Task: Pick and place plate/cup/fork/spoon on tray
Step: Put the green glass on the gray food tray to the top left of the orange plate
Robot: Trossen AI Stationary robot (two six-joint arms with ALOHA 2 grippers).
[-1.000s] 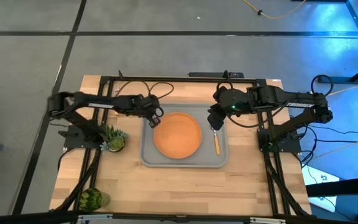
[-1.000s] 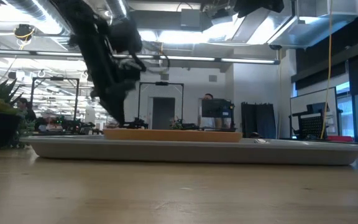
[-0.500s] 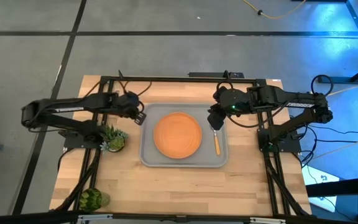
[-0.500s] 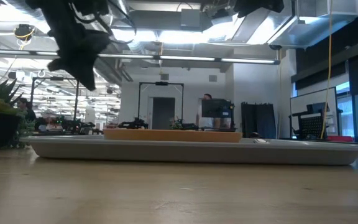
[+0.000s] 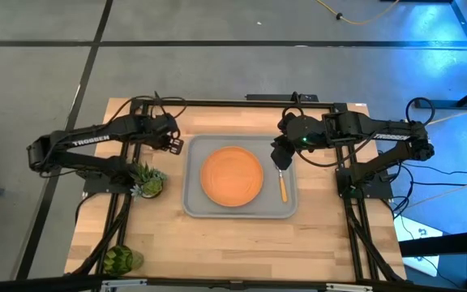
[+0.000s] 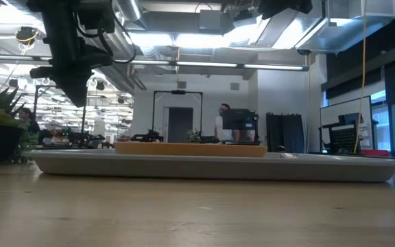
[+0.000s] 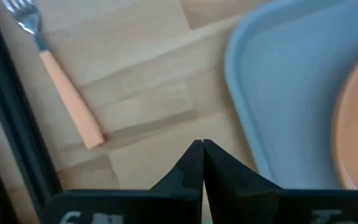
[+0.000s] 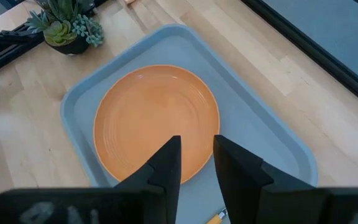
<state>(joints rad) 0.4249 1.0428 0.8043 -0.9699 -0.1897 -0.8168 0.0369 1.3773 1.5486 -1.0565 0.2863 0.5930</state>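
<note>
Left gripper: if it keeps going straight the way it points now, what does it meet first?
Probably bare table. The shut left gripper aims between the fork and the tray rim, touching neither, though depth is unclear.

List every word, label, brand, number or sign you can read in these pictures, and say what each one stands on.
"TROSSEN": white lettering along the left arm, high view.
White lettering along the right arm, high view: too small to read.
White marks on the wrist body behind the left gripper, left wrist view: cut off and blurred, unreadable.
Plate, tray, fork: no text visible.
</note>
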